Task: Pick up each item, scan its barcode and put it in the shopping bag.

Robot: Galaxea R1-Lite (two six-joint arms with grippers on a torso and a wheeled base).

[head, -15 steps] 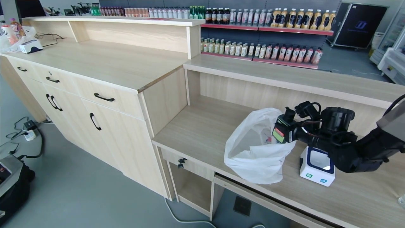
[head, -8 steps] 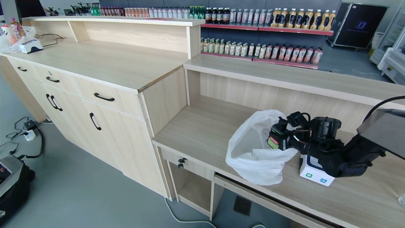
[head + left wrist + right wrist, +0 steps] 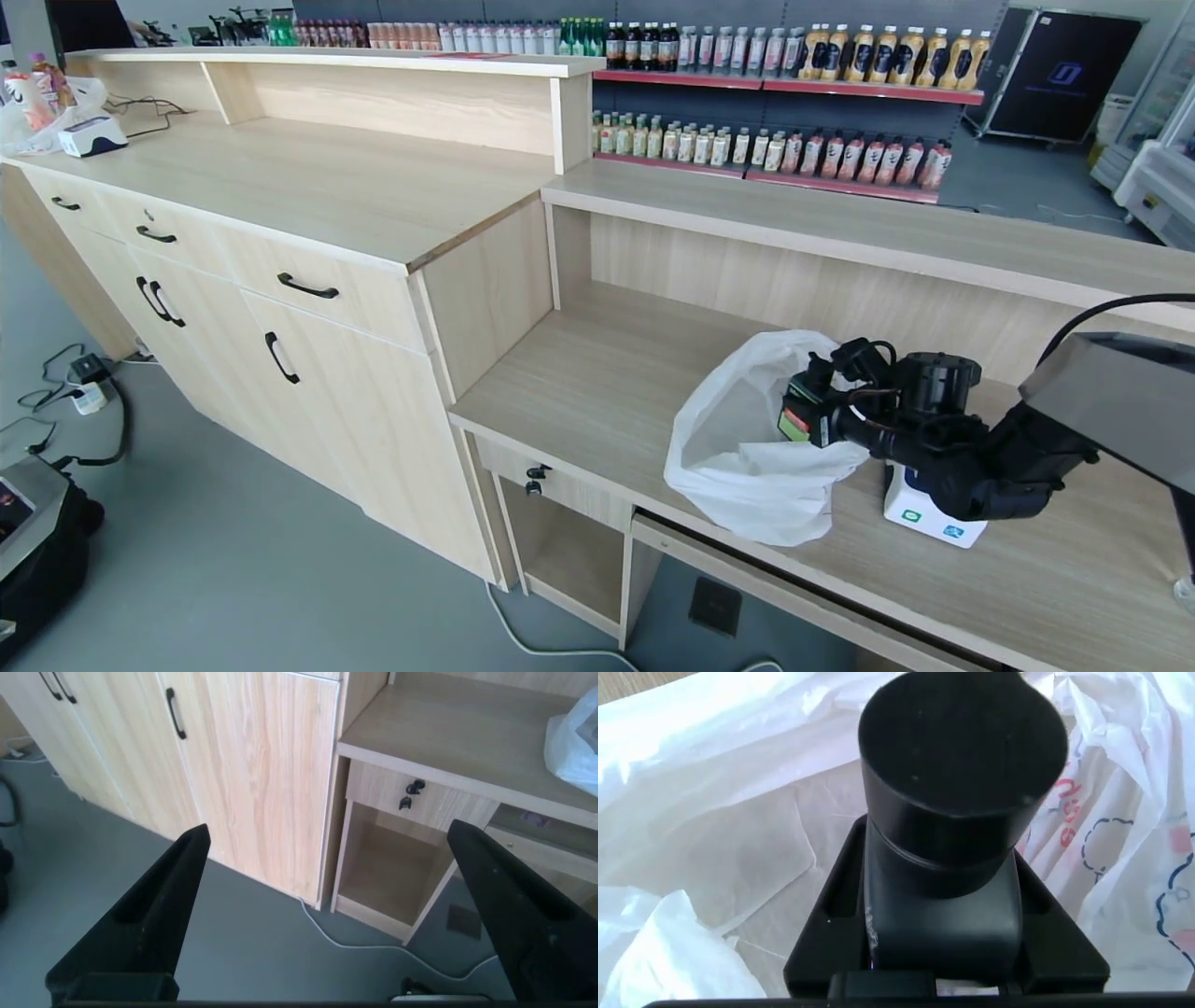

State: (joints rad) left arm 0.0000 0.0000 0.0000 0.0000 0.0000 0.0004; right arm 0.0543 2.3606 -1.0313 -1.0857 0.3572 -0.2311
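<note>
Right wrist view: your right gripper [image 3: 943, 929] pinches a black cylindrical container [image 3: 960, 765] just above the open mouth of the crumpled white plastic shopping bag [image 3: 710, 793], which lies directly beneath it, while your left gripper [image 3: 327, 835] hangs spread, well apart.

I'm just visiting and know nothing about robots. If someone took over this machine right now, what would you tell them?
Left gripper: open, holding nothing, hanging over the floor beside the counter.
Right gripper: shut on a dark item, held at the mouth of the bag. The bag stands on the counter next to the white scanner.
Done: the item is picked up and brought to the bag. I cannot tell whether it was scanned.
Left: open the right gripper to drop the item in, then handle any further items.
</note>
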